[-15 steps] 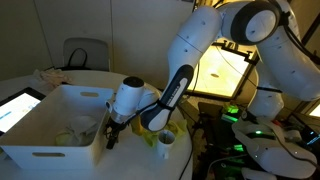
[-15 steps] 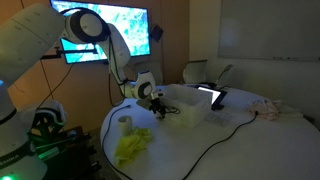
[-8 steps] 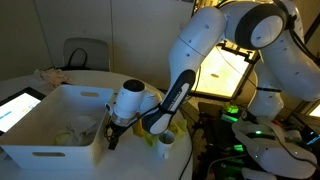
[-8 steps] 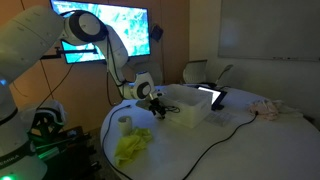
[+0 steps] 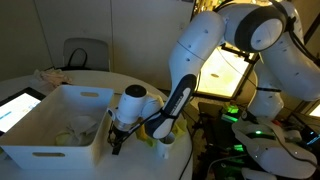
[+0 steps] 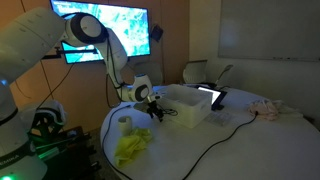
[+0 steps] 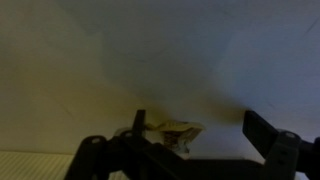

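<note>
The gripper (image 5: 112, 145) hangs released and empty, tips down low over the desk (image 6: 250, 140). It sits just outside the white bin (image 5: 50, 135) at its nine o'clock, seemingly to clear the wall. A yellow cloth (image 6: 133, 147) lies nearby.

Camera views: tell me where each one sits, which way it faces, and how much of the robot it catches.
Exterior view: beside the round table, looking across the white bin at the arm and its open tool by the bin's wall.
Exterior view: across the round table, facing the screen; arm and tool left of the bin.
Wrist view: on the wrist, facing a pale surface; of the robot, only the tool's fingers show.
Both exterior views share bin, arm and tool.
</note>
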`<state>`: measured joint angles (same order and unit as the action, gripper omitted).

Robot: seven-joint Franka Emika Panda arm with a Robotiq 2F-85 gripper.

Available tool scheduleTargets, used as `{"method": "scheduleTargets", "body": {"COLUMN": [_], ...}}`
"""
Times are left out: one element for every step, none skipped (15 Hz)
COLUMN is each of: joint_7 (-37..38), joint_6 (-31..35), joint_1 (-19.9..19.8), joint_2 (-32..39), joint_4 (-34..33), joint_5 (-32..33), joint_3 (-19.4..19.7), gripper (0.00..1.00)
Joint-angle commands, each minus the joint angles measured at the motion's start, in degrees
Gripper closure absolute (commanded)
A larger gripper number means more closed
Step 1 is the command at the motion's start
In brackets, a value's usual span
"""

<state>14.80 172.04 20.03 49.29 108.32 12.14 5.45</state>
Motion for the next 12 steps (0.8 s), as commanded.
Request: {"method": "scheduleTargets", "body": {"joint_7": [-0.9,-0.5,-0.3,0.3,0.6,1.1,1.9,1.9,3.1,3.2,3.0,2.7], "joint_6": [2.9,3.6,4.2,5.5,6.4,7.3,8.6,9.7,10.9,11.6,11.7,11.8], "joint_1": [1.8,2.0,2.3,3.0,3.8,4.8,6.6,7.6,10.3,11.4,12.6,13.5], "joint_2": [-0.4,-0.3,-0.3,0.0,0.1,0.3,0.7,0.8,1.3,1.5,1.6,1.8], "joint_4": [1.1,1.1,1.2,1.3,1.3,1.4,1.4,1.7,1.7,2.0,2.2,2.4], "joint_5": [-2.3,-2.7,-3.1,-3.6,-4.3,-5.2,-6.0,-6.9,-8.2,-9.5,-10.6,-11.4], "joint_3": [1.3,1.6,1.8,2.5,3.4,4.4,6.4,7.5,10.4,11.5,12.6,13.5], "gripper": [0.0,0.0,0.0,0.0,0.0,0.0,0.0,0.0,0.0,0.0,0.0,0.01]}}
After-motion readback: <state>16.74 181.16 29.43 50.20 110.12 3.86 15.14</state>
